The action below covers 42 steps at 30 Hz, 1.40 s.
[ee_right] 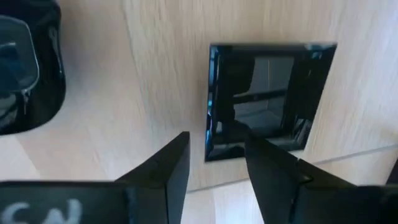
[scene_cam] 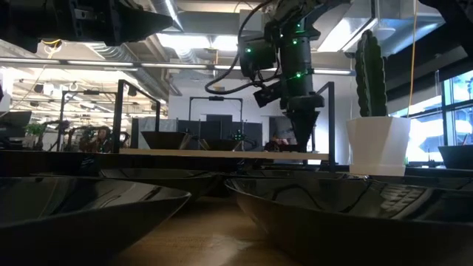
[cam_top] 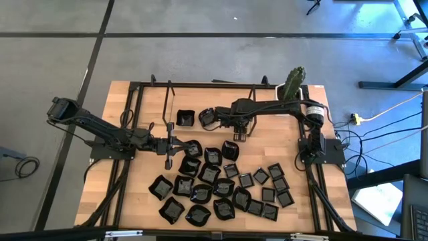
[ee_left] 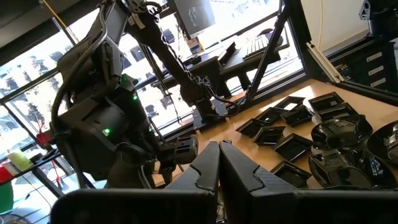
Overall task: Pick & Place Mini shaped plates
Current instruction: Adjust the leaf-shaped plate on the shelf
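Observation:
Several tiny glossy black plates (cam_top: 214, 184) lie flat on the wooden table's near half, square ones to the right and wavy-rimmed ones to the left. Two more plates (cam_top: 185, 118) sit farther back. My right gripper (cam_top: 237, 136) points down, open, over one square plate (ee_right: 270, 99) lying alone beyond the cluster. In the right wrist view one finger (ee_right: 174, 165) stands outside the plate's rim and the other (ee_right: 267, 165) over its hollow. My left gripper (cam_top: 169, 148) is shut and empty (ee_left: 217, 163) at the cluster's left far edge. My right gripper (ee_right: 214, 140) comes from above, pointing down, with its fingers on either side of one side rim (ee_right: 211, 106) of the square plate. The plate lies flat on the table. I cannot tell whether the fingertips touch it.
A white pot with a green cactus (cam_top: 294, 84) stands at the table's far right corner (scene_cam: 377, 144). A black metal frame (cam_top: 200, 85) runs round the table's far and side edges. Bare wood (cam_top: 274, 144) shows right of the single plate.

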Available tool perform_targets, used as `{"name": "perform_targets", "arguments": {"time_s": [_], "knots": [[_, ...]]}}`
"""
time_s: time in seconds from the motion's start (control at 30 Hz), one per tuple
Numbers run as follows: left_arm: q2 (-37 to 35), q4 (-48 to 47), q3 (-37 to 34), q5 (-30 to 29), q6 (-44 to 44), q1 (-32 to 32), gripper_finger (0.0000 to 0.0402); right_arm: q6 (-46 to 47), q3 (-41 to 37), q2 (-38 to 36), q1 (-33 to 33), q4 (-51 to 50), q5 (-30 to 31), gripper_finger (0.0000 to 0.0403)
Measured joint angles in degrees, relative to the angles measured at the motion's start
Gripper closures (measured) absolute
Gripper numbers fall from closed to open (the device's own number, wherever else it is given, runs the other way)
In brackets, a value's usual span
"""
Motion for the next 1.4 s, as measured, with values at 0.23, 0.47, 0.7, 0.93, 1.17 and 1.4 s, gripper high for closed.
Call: {"name": "perform_targets", "arguments": {"time_s": [0.23, 0.47, 0.7, 0.93, 1.17, 1.4], "knots": [[0.00, -0.01, 0.00, 0.00, 0.00, 0.02, 0.0398, 1.61, 5.25, -0.03, 1.74, -1.05, -0.36, 0.0249], [0.00, -0.02, 0.00, 0.00, 0.00, 0.01, 0.0398, 0.19, 17.43, -0.08, 7.51, -2.79, 2.06, 0.0249], [0.00, -0.04, 0.00, 0.00, 0.00, 0.00, 0.0398, -21.51, 18.45, -0.07, 12.52, -0.01, 4.47, 0.0249], [0.00, -0.11, 0.00, 0.00, 0.00, 0.02, 0.0398, -35.97, 11.20, 0.07, 10.70, 13.82, 4.36, 0.0249], [0.00, -0.23, 0.00, -0.02, 0.00, 0.01, 0.0398, -39.01, 6.39, 0.16, 5.98, 22.98, 3.56, 0.0249], [0.00, -0.20, 0.00, -0.02, 2.93, 0.02, 0.0398, -39.15, 2.37, 0.16, 3.83, 28.76, -1.57, 0.0249]]}}
